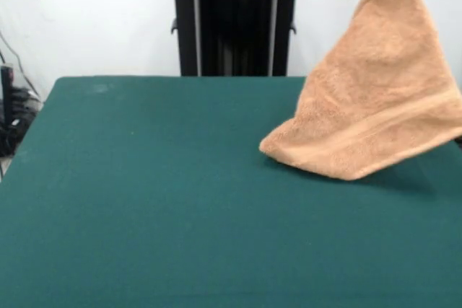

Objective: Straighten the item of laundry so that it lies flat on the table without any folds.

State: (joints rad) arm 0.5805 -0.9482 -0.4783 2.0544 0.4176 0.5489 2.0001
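towel top: the towel [375, 84] runs up to a point that the picture's upper edge cuts off; a dark tip of the gripper that holds it there is in sight.
towel right side: clipped by the right edge.
tool: mostly hidden, a dark tip showing at the upper edge.
pedestal [235, 23]: head cut off at the top.
tabletop [144, 200]: near and right edges fall outside the picture.

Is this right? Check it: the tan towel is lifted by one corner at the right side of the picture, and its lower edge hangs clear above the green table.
Not quite. In the front view the towel is lifted by one corner at the right side, but its lower edge does not hang clear: it rests on the green table, trailing out to the left. The gripper holding it is mostly out of sight, with a dark tip showing at the top edge.
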